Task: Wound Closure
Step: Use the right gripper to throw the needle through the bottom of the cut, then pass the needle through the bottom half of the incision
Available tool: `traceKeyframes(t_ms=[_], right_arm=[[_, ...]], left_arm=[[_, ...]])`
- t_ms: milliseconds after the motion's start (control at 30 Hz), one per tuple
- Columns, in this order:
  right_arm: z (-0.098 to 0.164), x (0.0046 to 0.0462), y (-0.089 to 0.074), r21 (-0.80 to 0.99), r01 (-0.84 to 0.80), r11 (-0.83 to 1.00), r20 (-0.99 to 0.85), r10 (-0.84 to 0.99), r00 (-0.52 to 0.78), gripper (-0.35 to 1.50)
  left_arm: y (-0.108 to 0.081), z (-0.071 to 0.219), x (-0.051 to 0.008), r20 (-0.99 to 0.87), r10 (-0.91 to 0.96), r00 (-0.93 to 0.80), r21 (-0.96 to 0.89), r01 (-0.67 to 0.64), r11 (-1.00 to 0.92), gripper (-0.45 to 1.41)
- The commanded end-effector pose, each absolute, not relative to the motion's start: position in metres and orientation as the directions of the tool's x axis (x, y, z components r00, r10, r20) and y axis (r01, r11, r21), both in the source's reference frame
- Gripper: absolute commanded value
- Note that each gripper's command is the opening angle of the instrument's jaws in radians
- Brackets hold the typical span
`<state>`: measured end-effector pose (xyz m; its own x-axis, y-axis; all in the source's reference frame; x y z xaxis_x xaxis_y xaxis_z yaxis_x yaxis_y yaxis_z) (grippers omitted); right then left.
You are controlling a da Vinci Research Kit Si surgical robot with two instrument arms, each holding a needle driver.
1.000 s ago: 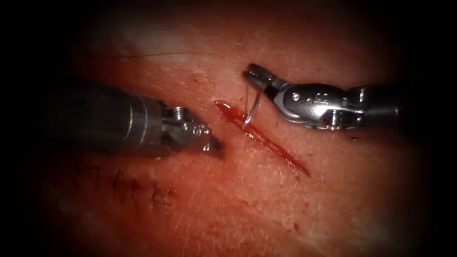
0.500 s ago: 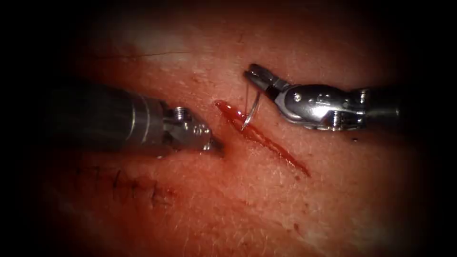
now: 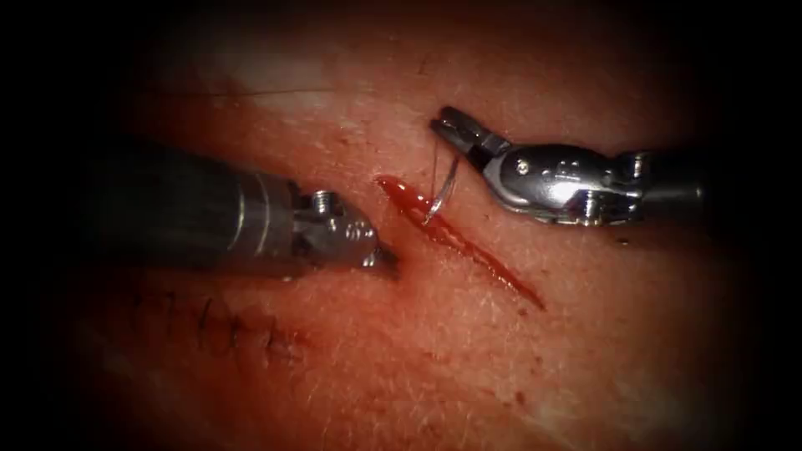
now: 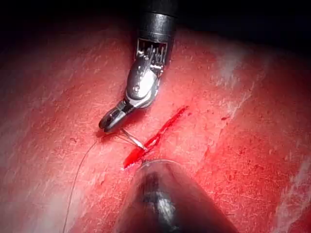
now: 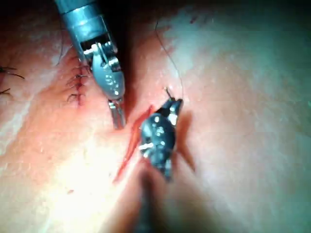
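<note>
The tissue (image 3: 434, 367) bears a red slanting cut (image 3: 468, 246). My right tool (image 3: 449, 127) comes in from the right, its jaws shut on the curved needle (image 3: 447, 185) near its tail end. The needle arcs down, and its tip touches the cut's right lip near the upper end; I cannot tell how deep it sits. Thin thread (image 3: 434, 163) hangs beside the needle. My left tool (image 3: 382, 255) rests with shut jaws on the tissue just left of the cut, holding nothing. The left wrist view shows the right tool (image 4: 110, 124), needle (image 4: 133, 140) and cut (image 4: 158, 136).
An older stitched line (image 3: 234, 330) lies on the tissue at the lower left, seen again as the stitched line (image 5: 77, 85) in the right wrist view. Dark thread (image 3: 251, 93) trails across the far tissue. Thread (image 4: 77, 179) also runs away from the needle.
My left tool has slid a little to the right, closer to the cut. The right tool's jaws have shifted slightly, while the needle tip stays at the cut's right lip.
</note>
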<state>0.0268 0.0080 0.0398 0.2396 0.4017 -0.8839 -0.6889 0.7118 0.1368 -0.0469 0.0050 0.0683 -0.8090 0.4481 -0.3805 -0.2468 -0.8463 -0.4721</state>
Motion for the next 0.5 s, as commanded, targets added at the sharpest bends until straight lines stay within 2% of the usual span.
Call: traceKeyframes(t_ms=[33, 500], right_arm=[[0.0402, 0.0274, 0.0072, 0.149, -0.685, 0.713, -0.884, 0.406, 0.231, -0.35], [0.0405, 0.0277, 0.0067, 0.257, -0.686, 0.681, -0.867, 0.476, 0.148, -0.35]], left_arm=[[0.0046, 0.069, -0.0474, -0.38, 0.448, -0.809, -0.474, -0.245, -0.846, -0.25], [0.0048, 0.0694, -0.0471, -0.382, 0.444, -0.81, -0.472, -0.242, -0.848, -0.25]])
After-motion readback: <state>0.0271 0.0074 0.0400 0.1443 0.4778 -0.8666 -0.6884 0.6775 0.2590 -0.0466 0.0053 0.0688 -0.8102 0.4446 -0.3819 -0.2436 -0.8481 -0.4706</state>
